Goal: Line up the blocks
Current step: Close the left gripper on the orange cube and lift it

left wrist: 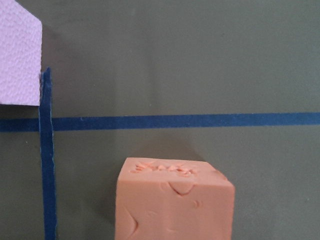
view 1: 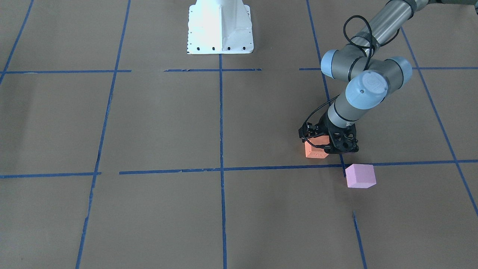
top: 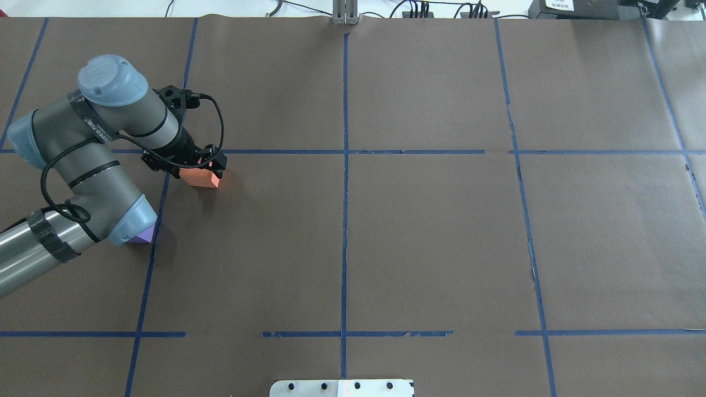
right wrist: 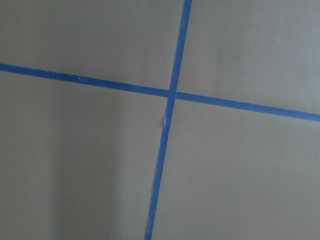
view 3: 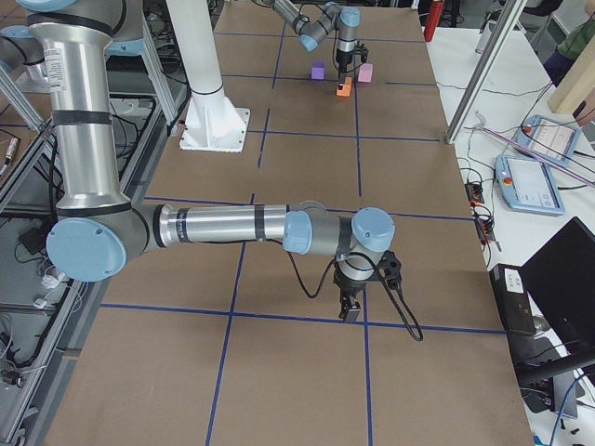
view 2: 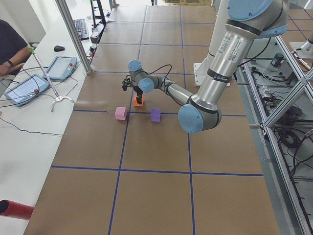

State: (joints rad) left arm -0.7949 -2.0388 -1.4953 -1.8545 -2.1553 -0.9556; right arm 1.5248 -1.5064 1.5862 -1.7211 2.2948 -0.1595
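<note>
The orange block (view 1: 315, 150) rests on the brown paper just behind a blue tape line. My left gripper (view 1: 325, 146) stands over it with a finger on each side, open; the overhead view (top: 199, 177) shows the same. In the left wrist view the orange block (left wrist: 172, 200) fills the bottom middle and the pink block (left wrist: 17, 55) shows at the top left. The pink block (view 1: 360, 175) lies apart, across the tape line. The purple block (top: 144, 236) peeks out from under my left elbow. My right gripper (view 3: 350, 314) hangs low over bare paper; I cannot tell whether it is open.
The white robot base (view 1: 220, 28) stands at the table's middle, on the robot's side. Blue tape lines (top: 345, 220) divide the brown paper into squares. An operator and tablets (view 2: 24, 88) are at a side bench beyond the table edge.
</note>
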